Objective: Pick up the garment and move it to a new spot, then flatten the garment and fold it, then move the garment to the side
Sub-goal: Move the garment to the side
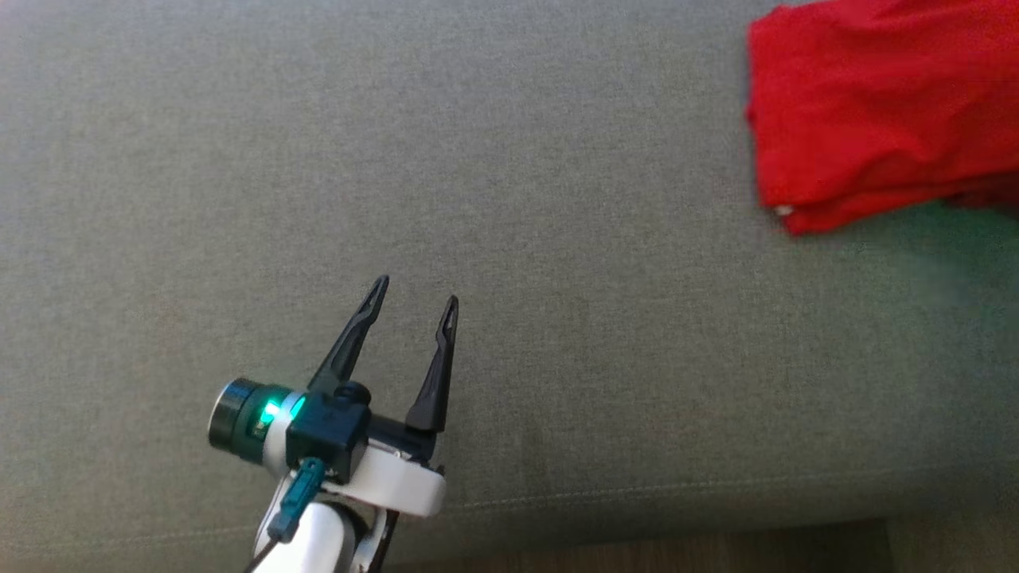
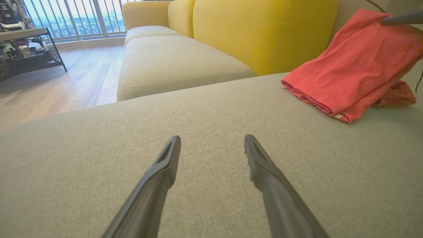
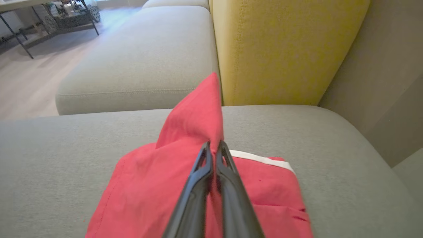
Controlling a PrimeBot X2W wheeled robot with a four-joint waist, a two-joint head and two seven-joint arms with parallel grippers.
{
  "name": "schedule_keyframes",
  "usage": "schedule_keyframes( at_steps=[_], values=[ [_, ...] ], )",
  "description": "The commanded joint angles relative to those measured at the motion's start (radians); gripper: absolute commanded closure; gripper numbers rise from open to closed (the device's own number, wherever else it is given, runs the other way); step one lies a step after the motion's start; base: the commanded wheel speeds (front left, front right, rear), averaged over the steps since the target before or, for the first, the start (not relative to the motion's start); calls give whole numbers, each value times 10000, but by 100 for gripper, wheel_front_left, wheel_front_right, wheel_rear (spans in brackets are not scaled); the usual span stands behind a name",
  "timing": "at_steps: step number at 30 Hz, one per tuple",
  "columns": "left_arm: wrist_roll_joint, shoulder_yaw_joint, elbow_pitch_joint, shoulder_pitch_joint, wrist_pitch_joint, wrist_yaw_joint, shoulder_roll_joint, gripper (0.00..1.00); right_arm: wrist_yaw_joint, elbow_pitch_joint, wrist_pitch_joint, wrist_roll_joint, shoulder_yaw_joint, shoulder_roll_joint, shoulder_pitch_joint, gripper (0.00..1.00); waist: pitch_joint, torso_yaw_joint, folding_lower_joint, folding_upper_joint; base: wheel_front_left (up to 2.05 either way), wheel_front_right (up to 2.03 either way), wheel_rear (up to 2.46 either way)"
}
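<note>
The garment point(image 1: 876, 111) is a folded red cloth with a white trim, lying at the far right of the grey sofa cushion. In the right wrist view my right gripper point(image 3: 214, 147) is shut on a pinched-up fold of the garment point(image 3: 195, 122), which rises in a peak between the fingers. My left gripper point(image 1: 415, 290) stands open over bare cushion at the lower left, well away from the cloth. In the left wrist view the garment point(image 2: 353, 69) lies to the upper right of my open left gripper point(image 2: 213, 140), with a dark finger point(image 2: 401, 19) of the right gripper on its top edge.
A yellow backrest point(image 2: 264, 33) stands behind the grey cushion point(image 1: 509, 199). A second seat cushion point(image 2: 175, 62) lies beyond, then wooden floor point(image 2: 59, 82), a shelf unit point(image 2: 26, 46) and a railing. The cushion's front edge point(image 1: 637, 509) runs along the bottom.
</note>
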Motion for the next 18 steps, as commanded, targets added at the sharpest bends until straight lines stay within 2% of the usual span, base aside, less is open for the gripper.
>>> schedule_keyframes(
  at_steps=[1,4,8,9,10,11,15,18],
  values=[
    [102,213,-315,-263,-122,-15,64,0,-4,-420,55,-129,-24,-341,-319,100,88,-32,-2,0,0,0,0],
    [101,147,-303,-354,-122,-23,59,0,-4,-410,198,-663,-415,-546,-421,100,187,6,-2,0,0,0,0],
    [87,92,-284,-411,-122,-26,84,0,-4,-500,289,-1489,-990,-503,-406,100,259,78,-2,0,0,0,0],
    [80,86,-279,-422,-122,-26,94,0,-4,-535,253,-1689,-1054,-474,-379,73,271,99,-2,0,0,0,0],
    [71,81,-270,-436,-122,-28,102,0,-4,-565,171,-1915,-1158,-433,-346,18,271,123,-2,0,0,0,0],
    [63,74,-253,-449,-122,-30,109,0,-4,-607,27,-2210,-1262,-399,-298,0,250,153,-2,0,0,0,0],
    [22,102,-168,-438,-122,31,124,0,-4,-885,-813,-3536,-1483,-137,37,0,-5,253,-2,0,0,0,0],
    [-84,211,-128,-321,-122,152,104,0,-4,-1237,-1536,-4254,-1344,348,472,0,-375,294,-2,0,0,0,0]
  ],
)
